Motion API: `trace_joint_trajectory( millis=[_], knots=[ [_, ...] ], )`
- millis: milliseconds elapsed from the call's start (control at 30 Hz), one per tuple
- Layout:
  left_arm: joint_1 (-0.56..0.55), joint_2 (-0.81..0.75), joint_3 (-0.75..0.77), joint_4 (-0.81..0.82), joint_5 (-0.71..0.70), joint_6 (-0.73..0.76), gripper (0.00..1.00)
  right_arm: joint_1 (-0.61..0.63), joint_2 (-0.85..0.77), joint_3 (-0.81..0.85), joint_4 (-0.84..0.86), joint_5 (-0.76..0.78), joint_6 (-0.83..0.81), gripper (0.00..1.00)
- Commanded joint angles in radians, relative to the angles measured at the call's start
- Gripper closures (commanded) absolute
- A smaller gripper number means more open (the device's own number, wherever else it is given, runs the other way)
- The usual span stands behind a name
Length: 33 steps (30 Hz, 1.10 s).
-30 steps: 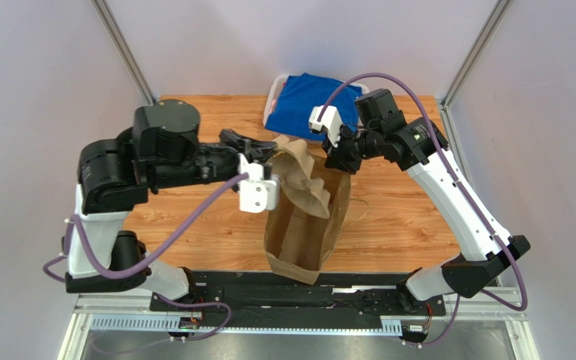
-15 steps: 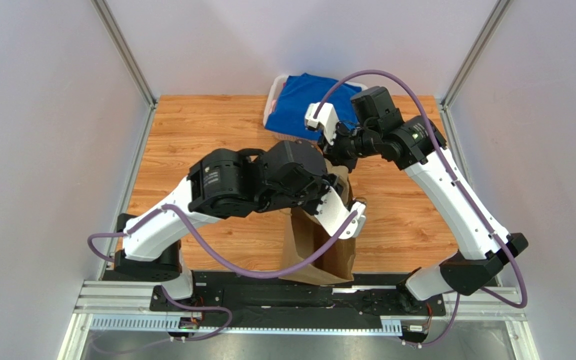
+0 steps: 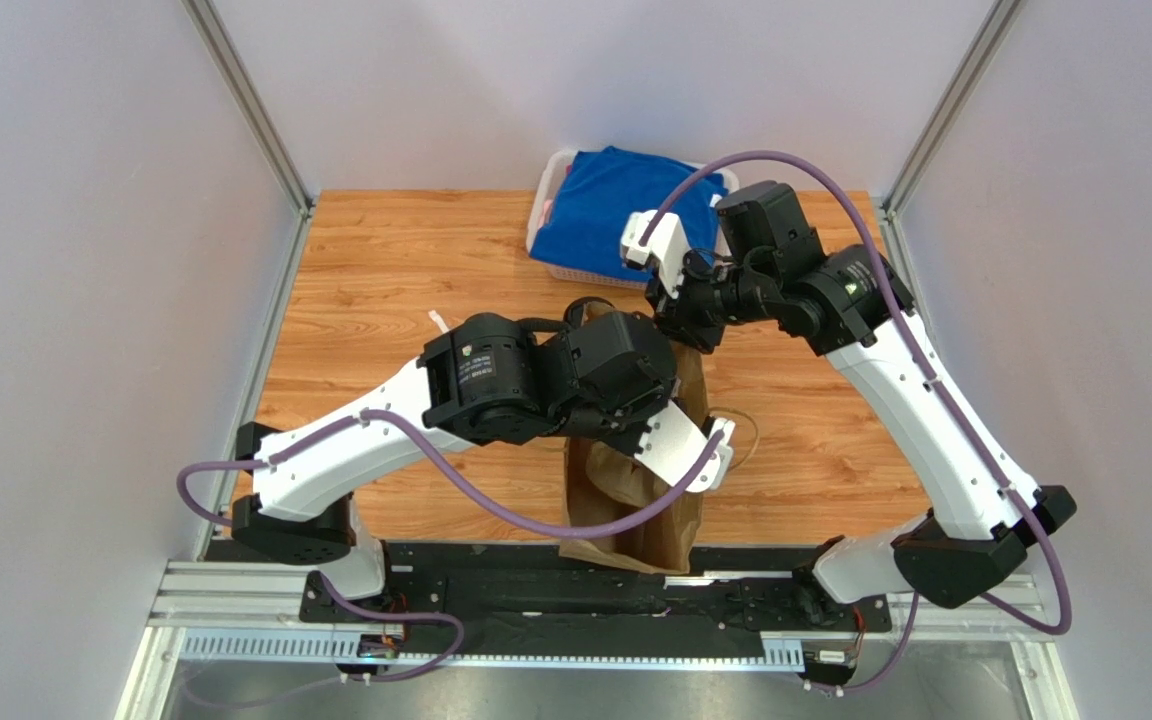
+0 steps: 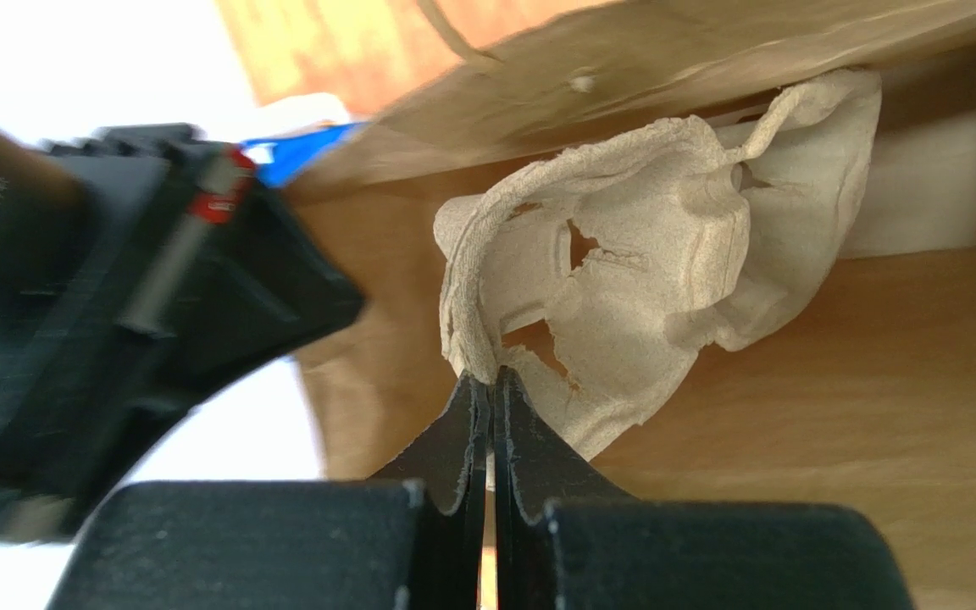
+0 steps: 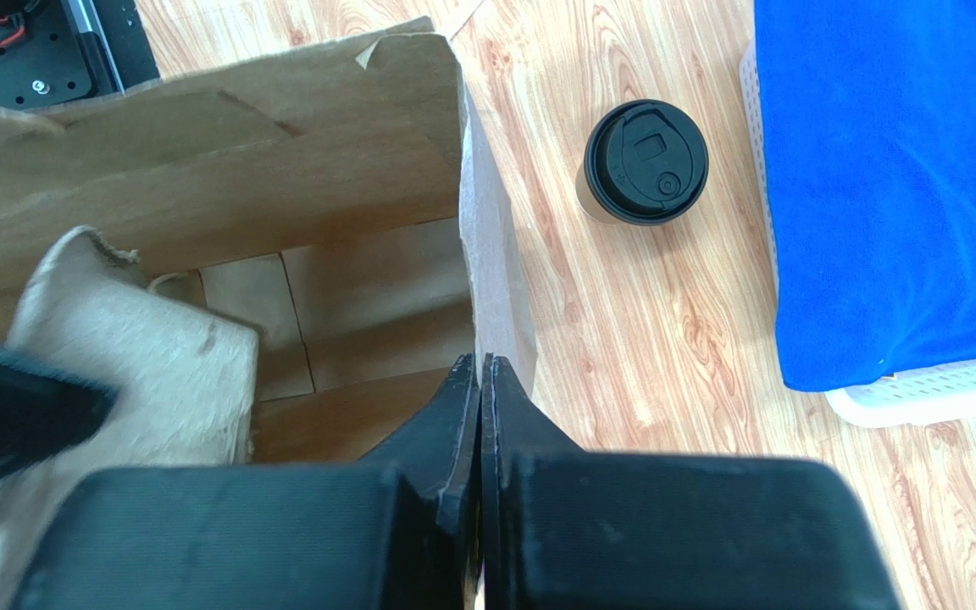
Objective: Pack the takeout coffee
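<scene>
The lidded coffee cup (image 5: 645, 163) stands upright on the counter (image 5: 659, 331) just outside the bag (image 5: 264, 127), between its wall and the blue cloth (image 5: 888, 178); it is not packed yet. The right hand (image 5: 482, 369) is clamped on the bag's rim, propping the mouth wide. The left hand (image 4: 493, 388) pinches the edge of the carrier (image 4: 633, 292), which hangs inside the bag. The step in hand looks like seating the carrier. Next it needs lowering to the bottom and releasing, then a reach for the cup.

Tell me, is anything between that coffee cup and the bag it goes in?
The coffee cup stands on the table just outside the bag; only the bag's wall, pinched by the right gripper, lies between. Inside, the pulp carrier in the left gripper takes up part of the space.
</scene>
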Motion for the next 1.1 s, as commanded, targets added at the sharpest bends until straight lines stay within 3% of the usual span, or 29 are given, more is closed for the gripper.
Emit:
trace_joint_trajectory(
  millis=[0,300,1067],
  knots=[
    [0.058,-0.043,-0.06,-0.319,0.135,-0.114,1.0,0.006,-0.036,0.001,0.064,-0.011,0.025,1.0],
    [0.109,-0.057,-0.224,-0.247,0.205,-0.119,0.96,0.004,-0.057,-0.021,0.086,-0.065,0.036,1.0],
    [0.212,-0.002,-0.391,-0.098,0.3,-0.015,0.92,0.006,-0.08,-0.102,0.119,-0.13,0.048,1.0]
  ],
)
